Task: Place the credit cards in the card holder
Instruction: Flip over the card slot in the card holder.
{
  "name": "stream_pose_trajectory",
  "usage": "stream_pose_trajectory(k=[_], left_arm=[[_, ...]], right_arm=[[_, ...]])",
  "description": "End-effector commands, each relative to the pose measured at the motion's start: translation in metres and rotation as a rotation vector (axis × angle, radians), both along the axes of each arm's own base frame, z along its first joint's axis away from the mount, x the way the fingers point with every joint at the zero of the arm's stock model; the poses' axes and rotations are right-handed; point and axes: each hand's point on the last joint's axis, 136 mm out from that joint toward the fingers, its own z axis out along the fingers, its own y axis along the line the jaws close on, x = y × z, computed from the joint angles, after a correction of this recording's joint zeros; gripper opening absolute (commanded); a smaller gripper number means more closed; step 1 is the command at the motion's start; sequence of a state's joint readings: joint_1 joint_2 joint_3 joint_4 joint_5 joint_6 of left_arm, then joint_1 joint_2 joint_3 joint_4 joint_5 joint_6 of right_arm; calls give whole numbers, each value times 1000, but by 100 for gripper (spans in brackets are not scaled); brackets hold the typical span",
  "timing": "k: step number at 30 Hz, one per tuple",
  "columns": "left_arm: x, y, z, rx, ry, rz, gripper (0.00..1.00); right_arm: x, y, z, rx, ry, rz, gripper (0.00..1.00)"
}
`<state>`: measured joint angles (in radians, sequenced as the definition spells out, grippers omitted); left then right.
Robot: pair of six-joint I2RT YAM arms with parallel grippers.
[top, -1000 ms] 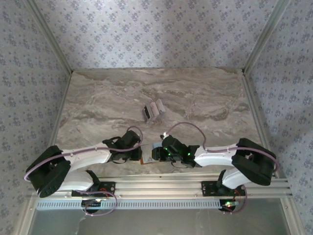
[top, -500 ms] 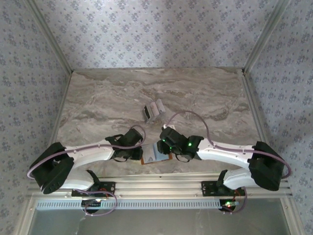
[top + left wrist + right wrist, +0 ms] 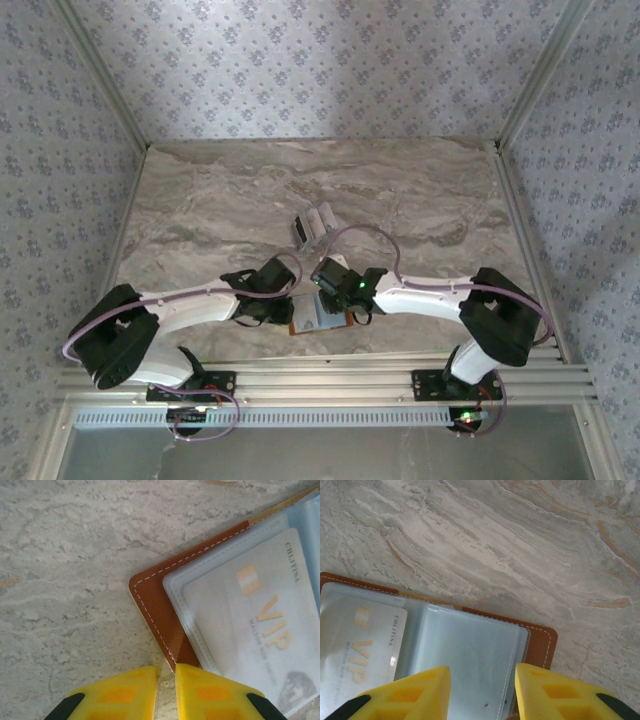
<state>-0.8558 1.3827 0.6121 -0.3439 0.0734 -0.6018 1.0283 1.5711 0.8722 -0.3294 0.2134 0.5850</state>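
The card holder (image 3: 322, 320) lies open near the table's front edge, tan leather with grey-blue plastic pockets. A pale VIP card (image 3: 260, 625) sits in its left pocket (image 3: 360, 650). The right pocket page (image 3: 470, 660) looks empty. My left gripper (image 3: 166, 680) is nearly shut, its right finger (image 3: 210, 690) resting on the holder's brown left edge (image 3: 165, 625). My right gripper (image 3: 482, 687) hangs open over the right page. The other credit cards (image 3: 312, 226) lie in a small white-and-dark cluster mid-table, beyond both grippers (image 3: 290, 310) (image 3: 335, 303).
Grey marbled tabletop (image 3: 200, 200) spreads to the back and sides, bounded by patterned walls (image 3: 320, 60). The aluminium rail (image 3: 320, 385) with the arm bases runs along the near edge.
My right gripper has moved away from the near edge, its elbow swinging inward. The left gripper stayed at the holder's left edge.
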Motion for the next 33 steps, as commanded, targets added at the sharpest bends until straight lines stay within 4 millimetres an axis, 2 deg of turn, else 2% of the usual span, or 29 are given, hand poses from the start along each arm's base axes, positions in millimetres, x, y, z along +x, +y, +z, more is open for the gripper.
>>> stream_pose_trajectory(k=[1,6,14,23,25,33], left_arm=[[13,-6,-3,-22,-48,0,18],[12,-6,-3,-33,-43,1,18],[11,-5,-2,-40,-42,3,18],[12,-5,-2,-48,-40,4,18],[12,-4,-2,-46,-39,7,18],[12,-5,-3,-54,-32,8,18]], right_arm=[[10,8,9,-2,-34,24,41],[12,9,5,-9,-22,29,41],[14,9,-11,-16,12,23,42],[2,7,-41,-28,76,14,39],[-1,5,-45,-31,82,10,36],[-1,8,-37,-19,56,15,7]])
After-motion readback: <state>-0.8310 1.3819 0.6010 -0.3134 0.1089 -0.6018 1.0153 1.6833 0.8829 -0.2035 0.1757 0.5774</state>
